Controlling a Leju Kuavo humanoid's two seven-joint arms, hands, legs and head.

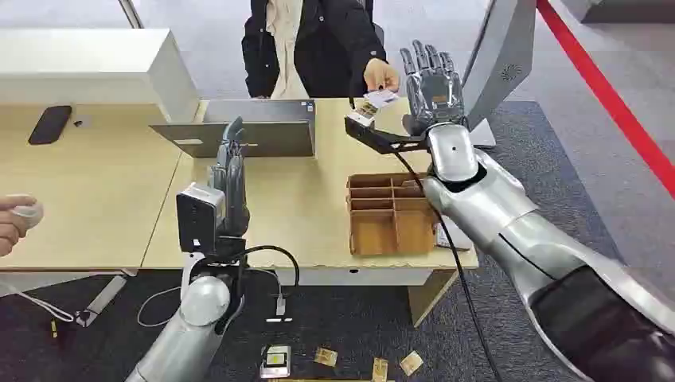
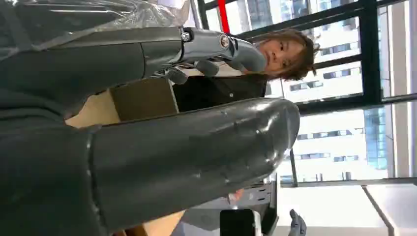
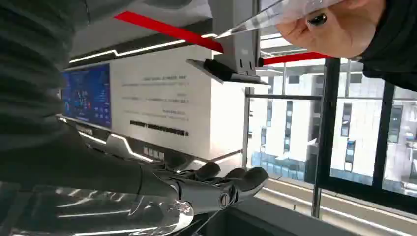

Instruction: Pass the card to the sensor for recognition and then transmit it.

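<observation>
Card (image 1: 380,98): white, held by person's hand (image 1: 380,76) at far edge of desk (image 1: 119,199), just left of robot's right hand; also seen from right wrist cam as thin clear-looking edge (image 3: 275,14) pinched in that person's hand.
Right hand (image 1: 435,83): raised upright over far desk edge, palm side away from head cam, fingers (image 1: 430,60) spread wide, holding nothing. Not touching card as far as head view shows; just beside it.
Left hand (image 1: 229,171): up over desk front-left of the organiser, fingers straight & close together, pointing up; nothing in it.
Sensor: grey stand/screen unit (image 1: 501,56) behind right hand, tilted; which part reads the card, can't tell.
Person: sits across desk, dark jacket (image 1: 318,44), arm out toward the right hand w/ card.
Organiser: brown compartment box (image 1: 390,215) on desk nr right forearm; contents can't tell.
Laptop (image 1: 255,127): grey, at far desk edge, in front of the person.
Phone (image 1: 49,124): dark, flat on adjoining desk, far left.
Other hand (image 1: 16,219): at left picture edge, holds a small white object.
Floor: few small cards/tags (image 1: 374,366) on dark carpet below desk front.
</observation>
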